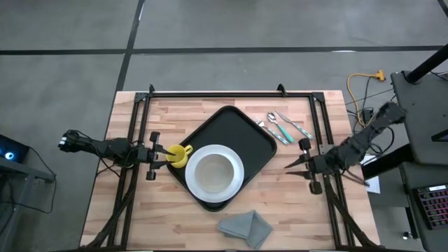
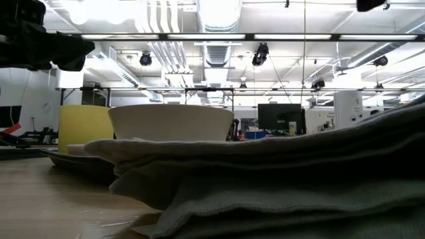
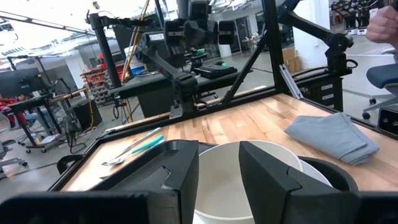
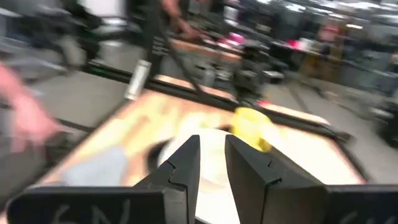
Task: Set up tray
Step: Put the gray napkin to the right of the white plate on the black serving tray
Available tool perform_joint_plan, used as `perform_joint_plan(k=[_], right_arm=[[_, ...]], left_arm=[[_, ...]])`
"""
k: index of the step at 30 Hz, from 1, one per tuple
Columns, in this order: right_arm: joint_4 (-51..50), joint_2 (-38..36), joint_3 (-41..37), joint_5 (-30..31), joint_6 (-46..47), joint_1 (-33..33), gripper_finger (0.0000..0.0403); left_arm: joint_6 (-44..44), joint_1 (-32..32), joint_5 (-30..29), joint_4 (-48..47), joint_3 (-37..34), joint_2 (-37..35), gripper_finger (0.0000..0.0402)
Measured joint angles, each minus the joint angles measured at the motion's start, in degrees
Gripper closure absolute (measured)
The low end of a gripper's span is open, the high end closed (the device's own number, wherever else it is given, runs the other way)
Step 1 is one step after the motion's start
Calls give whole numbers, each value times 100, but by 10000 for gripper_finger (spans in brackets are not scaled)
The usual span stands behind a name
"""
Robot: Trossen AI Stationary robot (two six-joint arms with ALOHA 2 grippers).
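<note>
The black tray (image 1: 231, 129) lies slantwise on the middle of the wooden table. A bowl on a round white plate (image 1: 215, 173) sits on the tray's near part. A yellow cup (image 1: 180, 155) stands upright on the tray's left corner, beside the plate; it also shows in the low view (image 2: 83, 126). My left gripper (image 1: 158, 154) is open just left of the cup and higher than it, touching nothing; its wrist view shows the bowl past the fingers. My right gripper (image 1: 292, 166) is open and empty, right of the tray.
Several pieces of cutlery (image 1: 283, 126) lie on the table by the tray's far right side. A folded grey napkin (image 1: 245, 227) lies near the table's near edge and fills the low view's foreground (image 2: 299, 179). A person's hand (image 3: 382, 22) shows beyond the table.
</note>
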Motion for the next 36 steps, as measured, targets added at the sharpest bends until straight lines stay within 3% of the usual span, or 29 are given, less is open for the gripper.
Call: perform_joint_plan(k=[2, 4, 21, 29, 36], right_arm=[[11, 94, 2, 648, 2, 386, 335], [32, 206, 21, 928, -18, 678, 335], [1064, 1523, 50, 1554, 193, 921, 335], [1629, 2329, 62, 1577, 494, 919, 335], [1556, 3097, 450, 1575, 648, 919, 335]], left_arm=[[-2, 0, 0, 0, 0, 2, 301], [-2, 0, 0, 0, 0, 2, 301], [0, 0, 0, 0, -2, 0, 301], [-2, 0, 0, 0, -2, 2, 301], [-2, 0, 0, 0, -2, 0, 301]])
